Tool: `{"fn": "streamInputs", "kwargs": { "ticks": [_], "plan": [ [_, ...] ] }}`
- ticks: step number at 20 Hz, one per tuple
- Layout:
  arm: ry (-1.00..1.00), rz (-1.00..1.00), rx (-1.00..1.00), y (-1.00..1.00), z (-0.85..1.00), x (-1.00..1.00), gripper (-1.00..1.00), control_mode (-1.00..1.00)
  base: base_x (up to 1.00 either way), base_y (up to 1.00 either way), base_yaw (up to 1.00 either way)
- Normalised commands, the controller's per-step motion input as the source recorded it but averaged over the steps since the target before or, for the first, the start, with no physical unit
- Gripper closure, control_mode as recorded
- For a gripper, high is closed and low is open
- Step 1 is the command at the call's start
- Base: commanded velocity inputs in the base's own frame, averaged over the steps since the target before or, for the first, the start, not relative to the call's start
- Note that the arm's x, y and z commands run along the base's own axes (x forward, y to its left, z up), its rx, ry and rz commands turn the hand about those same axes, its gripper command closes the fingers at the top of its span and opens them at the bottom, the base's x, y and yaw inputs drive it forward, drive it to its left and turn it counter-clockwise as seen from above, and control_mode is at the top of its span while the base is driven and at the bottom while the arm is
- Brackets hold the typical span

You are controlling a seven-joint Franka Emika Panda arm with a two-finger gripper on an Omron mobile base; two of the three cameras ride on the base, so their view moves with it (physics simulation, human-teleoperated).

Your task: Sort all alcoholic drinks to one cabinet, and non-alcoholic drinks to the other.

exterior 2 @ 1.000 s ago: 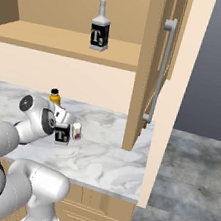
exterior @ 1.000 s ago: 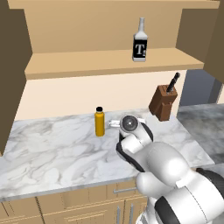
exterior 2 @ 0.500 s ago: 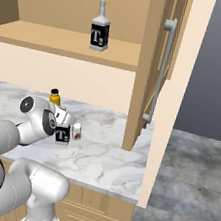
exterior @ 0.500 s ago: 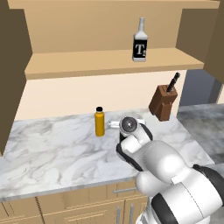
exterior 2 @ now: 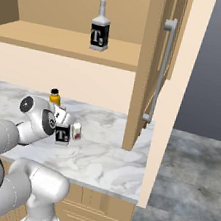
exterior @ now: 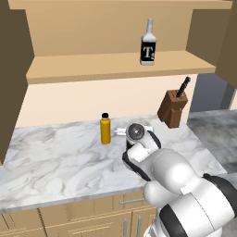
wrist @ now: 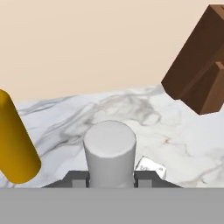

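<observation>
One alcoholic drink, a pale "T" bottle [exterior: 147, 47] [exterior 2: 99, 31], stands upright on the long shelf of the wide cabinet [exterior: 115, 65]. A second "T" bottle [exterior 2: 63, 134] stands upright at the counter, its pale neck [wrist: 110, 151] between my finger tips. My gripper [wrist: 110, 177] [exterior 2: 72, 130] is shut on that neck. The non-alcoholic orange bottle [exterior: 105, 129] [exterior 2: 55, 96] [wrist: 15, 144] stands upright on the counter just left of my hand. The open cabinet [exterior 2: 144, 77] door with its grey bar handle [exterior 2: 162, 70] rises at the right.
A brown knife block [exterior: 173, 107] [wrist: 199, 70] stands on the marble counter [exterior: 55, 157] to the right of my hand. The counter ends at its right edge [exterior 2: 146, 153], with grey floor beyond. Wooden drawers run below the front edge.
My fingers still hold the "T" bottle's neck. The arm, the orange bottle and the shelf bottle stand where they were.
</observation>
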Motion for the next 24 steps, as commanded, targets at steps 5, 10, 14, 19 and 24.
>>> {"fn": "streamInputs", "kwargs": {
  "ticks": [5, 10, 14, 19, 24],
  "plan": [
    [-0.01, -0.01, 0.0, 0.05, 0.05, 0.0, 1.0, -1.0, 0.0, 0.0, 0.0],
    [-0.02, -0.05, 0.0, 0.16, 0.36, -0.08, 1.0, -1.0, 0.0, 0.0, 0.0],
    [0.0, -0.05, 0.0, 0.0, 0.4, -0.2, 1.0, -1.0, 0.0, 0.0, 0.0],
    [0.0, -0.02, 0.0, 0.0, 0.47, -0.18, 1.0, -1.0, 0.0, 0.0, 0.0],
    [-0.03, 0.0, 0.0, -0.01, 0.44, -0.18, 1.0, -1.0, 0.0, 0.0, 0.0]
  ]
}}
